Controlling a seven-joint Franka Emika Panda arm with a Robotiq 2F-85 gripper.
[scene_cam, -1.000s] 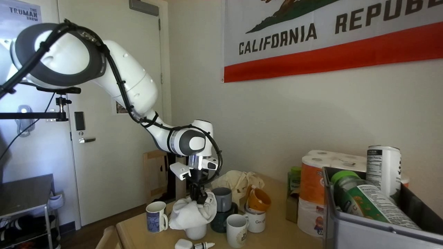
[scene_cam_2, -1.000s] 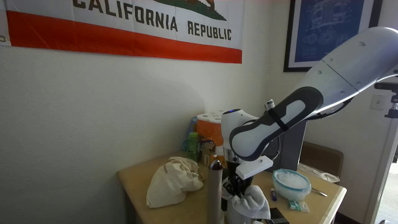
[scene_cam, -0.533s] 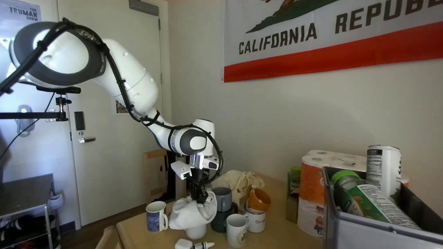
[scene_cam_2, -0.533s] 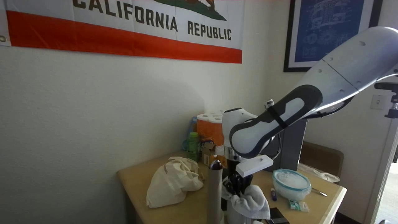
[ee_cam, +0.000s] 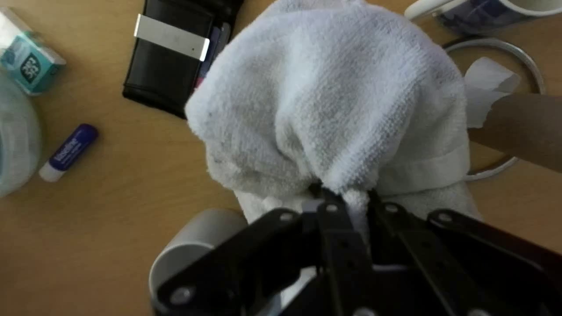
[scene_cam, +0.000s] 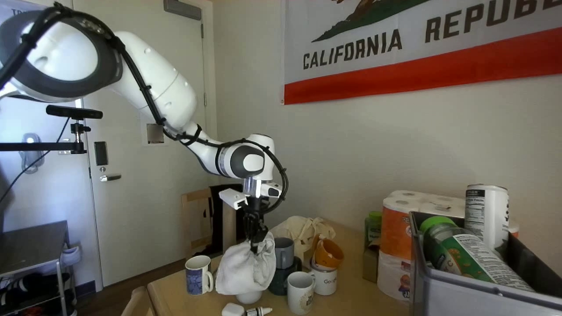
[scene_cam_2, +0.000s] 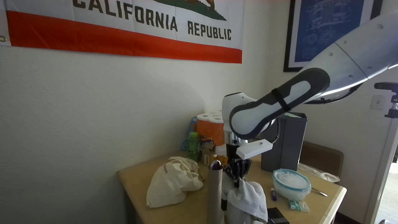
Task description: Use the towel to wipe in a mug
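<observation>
pinching towel [ee_cam: 329, 96] over mug [scene_cam: 249, 298]
jaws clamp a fold [ee_cam: 354, 194] low in the wrist view, likely leaving the rest loose for wiping.

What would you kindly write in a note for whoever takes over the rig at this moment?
Tool: shut on the towel, pinching a bunched part.
Towel: hangs from the tool, draped over the white mug, whose base shows beneath it in an exterior view.
Done: towel gripped and over the mug.
Left: probably just lifting the towel clear; the mug's inside is hidden, so I cannot tell how much is wiped.
</observation>
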